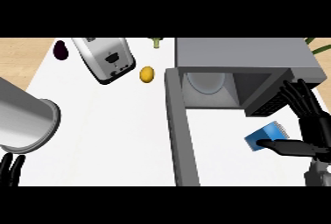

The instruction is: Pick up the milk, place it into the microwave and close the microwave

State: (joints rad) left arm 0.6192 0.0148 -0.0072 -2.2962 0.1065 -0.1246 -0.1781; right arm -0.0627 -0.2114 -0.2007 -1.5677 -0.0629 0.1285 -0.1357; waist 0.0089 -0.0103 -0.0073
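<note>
Right now, milk (266, 137): blue carton, low at the right, just before the microwave (249, 57) mouth, not yet inside.
Right hand (309, 127): thumb in front of the carton, fingers spread straight up beside it; looks more open than wrapped.
Left hand (11, 169): resting at the lower left edge, fingers up, holding nothing.
Microwave door (176, 127): swung wide, running down the middle of the counter (103, 131).
Inside: pale turntable plate (205, 82) showing, cavity free.
Handling guess: stiff, light box with slick faces; take it across its flat sides, mid-height.
Hard to tell: carton's far side hidden behind the thumb; contact with the fingers unclear; forearm cut off below.
</note>
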